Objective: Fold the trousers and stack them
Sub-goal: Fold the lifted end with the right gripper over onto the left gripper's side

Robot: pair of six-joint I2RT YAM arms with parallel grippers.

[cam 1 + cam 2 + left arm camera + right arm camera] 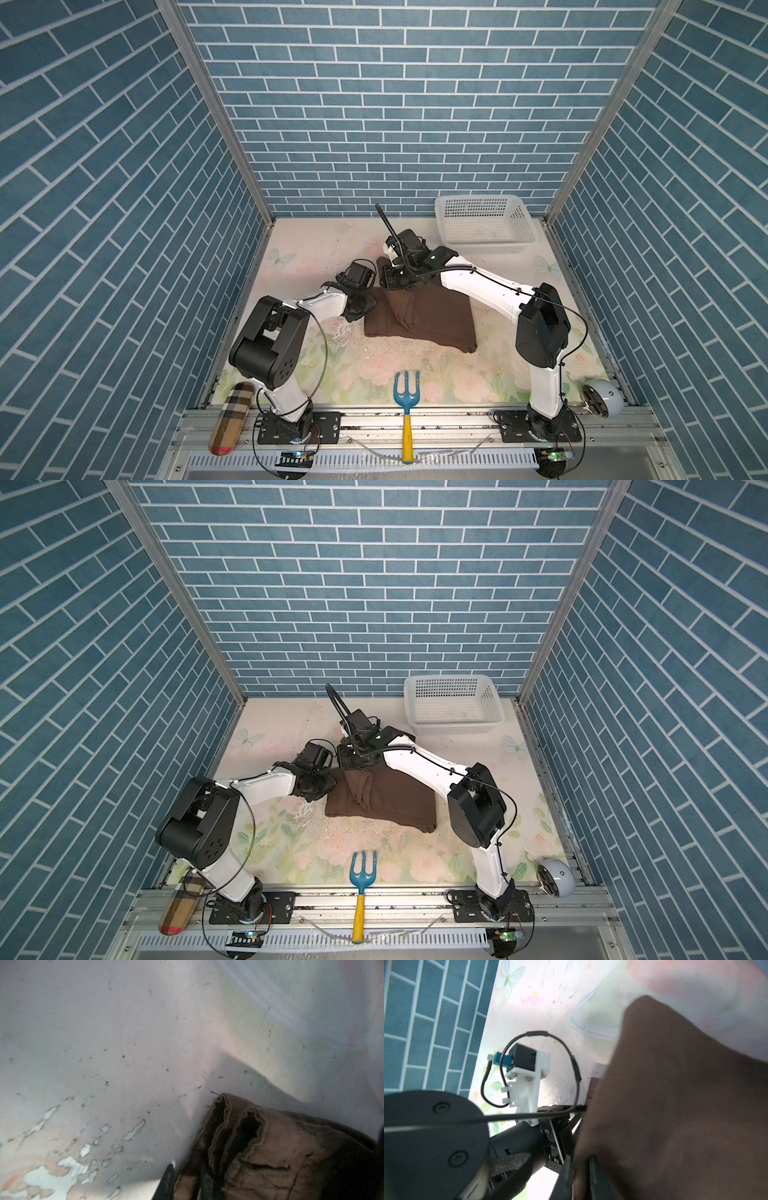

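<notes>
The dark brown trousers [428, 322] [390, 806] lie as a thick folded bundle in the middle of the floral table. My left gripper [365, 305] [324, 785] sits low at the bundle's far left corner. In the left wrist view the left gripper [188, 1167] is shut on the hemmed edge of the trousers [280, 1147]. My right gripper [390, 278] [353, 758] hangs over the far edge, where a ridge of cloth rises toward it. In the right wrist view blurred brown trousers [675, 1095] fill the narrow gap of the right gripper [580, 1158].
A white mesh basket [484, 245] stands at the back right. A blue garden fork [405, 411] with a yellow handle lies over the front edge. A plaid pouch [230, 419] lies at the front left, and a white round device [602, 397] at the front right.
</notes>
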